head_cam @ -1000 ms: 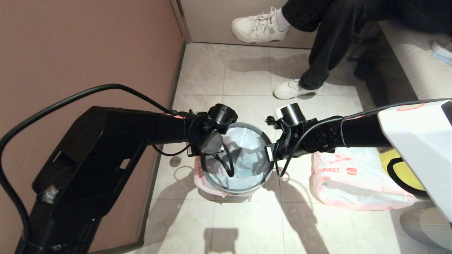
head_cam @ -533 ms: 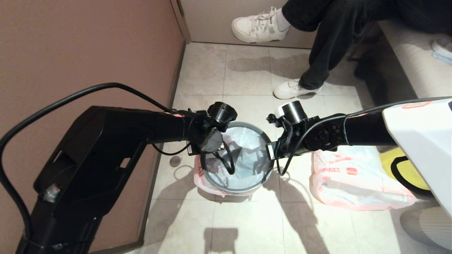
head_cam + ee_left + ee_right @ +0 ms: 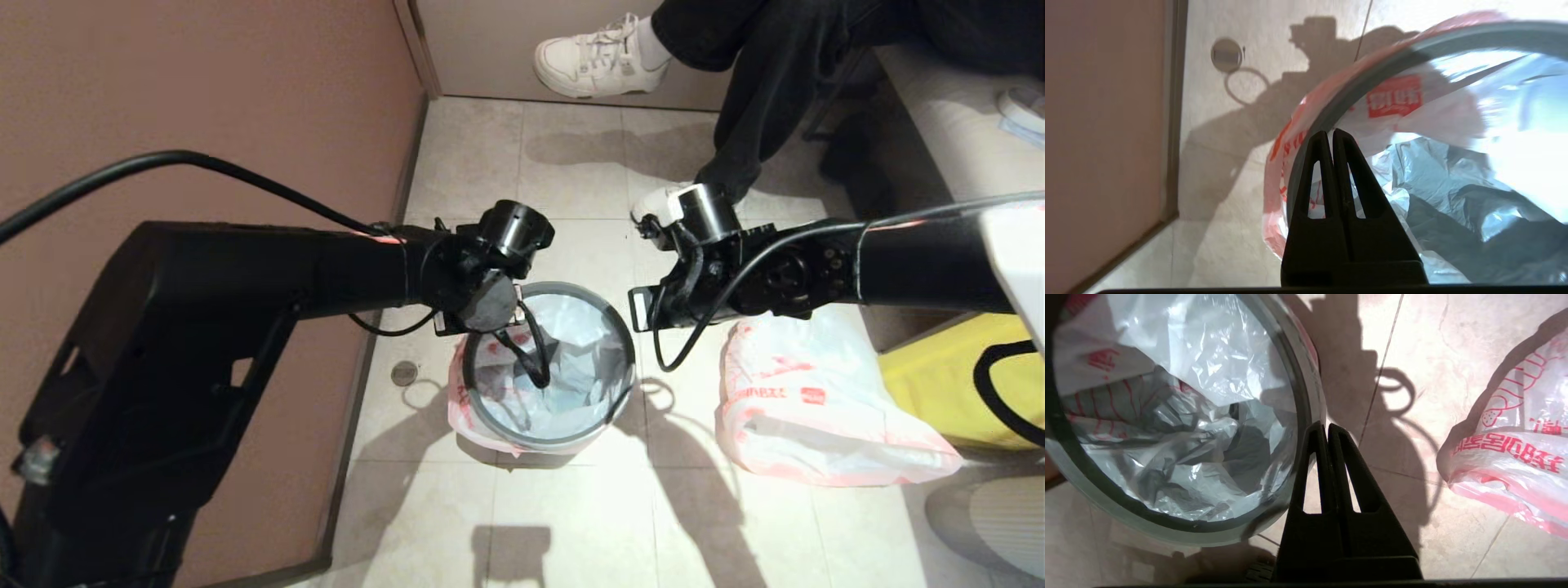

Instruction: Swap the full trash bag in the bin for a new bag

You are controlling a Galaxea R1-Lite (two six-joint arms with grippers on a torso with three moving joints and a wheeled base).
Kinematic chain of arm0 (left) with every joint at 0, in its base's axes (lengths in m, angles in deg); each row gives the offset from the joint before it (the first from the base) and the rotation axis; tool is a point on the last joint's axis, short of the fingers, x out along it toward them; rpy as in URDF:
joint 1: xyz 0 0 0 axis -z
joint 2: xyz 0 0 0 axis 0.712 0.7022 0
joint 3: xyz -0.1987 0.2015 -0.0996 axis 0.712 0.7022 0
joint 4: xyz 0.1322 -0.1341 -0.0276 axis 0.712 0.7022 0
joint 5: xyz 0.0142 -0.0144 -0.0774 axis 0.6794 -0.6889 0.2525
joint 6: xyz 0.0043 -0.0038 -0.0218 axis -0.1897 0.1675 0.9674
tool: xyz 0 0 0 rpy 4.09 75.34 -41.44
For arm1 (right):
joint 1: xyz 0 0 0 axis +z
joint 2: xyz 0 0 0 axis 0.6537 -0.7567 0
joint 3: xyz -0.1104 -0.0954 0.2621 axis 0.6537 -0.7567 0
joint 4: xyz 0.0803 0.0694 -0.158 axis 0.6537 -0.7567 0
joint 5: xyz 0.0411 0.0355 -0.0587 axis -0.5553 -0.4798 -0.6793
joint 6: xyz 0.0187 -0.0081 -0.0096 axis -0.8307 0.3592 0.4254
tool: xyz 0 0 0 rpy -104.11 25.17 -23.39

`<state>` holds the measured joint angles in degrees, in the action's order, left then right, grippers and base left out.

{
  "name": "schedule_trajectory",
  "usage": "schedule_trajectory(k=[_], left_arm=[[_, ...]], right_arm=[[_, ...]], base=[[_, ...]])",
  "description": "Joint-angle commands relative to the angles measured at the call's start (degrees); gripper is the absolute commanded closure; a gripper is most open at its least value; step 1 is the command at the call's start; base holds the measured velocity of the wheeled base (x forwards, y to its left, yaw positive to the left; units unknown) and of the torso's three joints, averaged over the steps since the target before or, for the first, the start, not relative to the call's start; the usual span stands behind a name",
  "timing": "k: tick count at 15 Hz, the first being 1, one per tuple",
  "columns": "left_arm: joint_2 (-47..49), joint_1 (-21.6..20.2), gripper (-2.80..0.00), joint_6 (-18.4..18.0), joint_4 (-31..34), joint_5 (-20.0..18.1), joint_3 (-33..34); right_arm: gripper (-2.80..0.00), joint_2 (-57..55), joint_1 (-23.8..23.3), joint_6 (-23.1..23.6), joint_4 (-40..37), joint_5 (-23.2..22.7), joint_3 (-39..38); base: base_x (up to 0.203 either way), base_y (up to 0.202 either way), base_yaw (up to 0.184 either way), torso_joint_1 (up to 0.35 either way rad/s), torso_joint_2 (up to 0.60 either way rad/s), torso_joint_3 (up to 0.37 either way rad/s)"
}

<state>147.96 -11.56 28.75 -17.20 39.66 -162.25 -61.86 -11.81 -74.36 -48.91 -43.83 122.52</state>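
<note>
The bin (image 3: 549, 367) stands on the tiled floor near the left wall, with a bag lining it: the pink hem hangs outside from under the grey ring (image 3: 490, 418) and crumpled film fills the inside. From these views it cannot be settled whether this liner is the full trash bag or the new bag; no bottles are visible in it. A second bag of the same print (image 3: 816, 416) lies on the floor to the right of the bin, well apart from it. The left end effector (image 3: 1333, 136) is closed on nothing, its tips over the left edge of the ring; the right end effector (image 3: 1327, 430) is likewise closed and empty, over the right edge of the ring. Neither appears to touch the bag or the ring. Judged from this, the work at the rim is over, and both end effectors are rising and drawing back from the bin. If the rim needs more work: open each end effector before descending, since closed fingers cannot take film. Aim for the folded hem outside the ring, where the plastic is doubled and less likely to tear. Grip film only, not the loose ring, or the ring may lift off with it. Move both sides evenly so the light bin does not tip or slide. Keep clear of the seated person's shoes (image 3: 600, 57) on the far side.
</note>
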Motion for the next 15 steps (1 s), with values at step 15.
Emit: schedule_trajectory(k=[15], left_arm=[[-16.4,0.7,0.00,-9.8,-9.2,-25.2,7.8]], right_arm=[[0.00,14.4,-7.7,-4.4,-2.3,15.5,-6.7]], base=[[0.000,0.000,0.000,0.000,0.00,0.000]])
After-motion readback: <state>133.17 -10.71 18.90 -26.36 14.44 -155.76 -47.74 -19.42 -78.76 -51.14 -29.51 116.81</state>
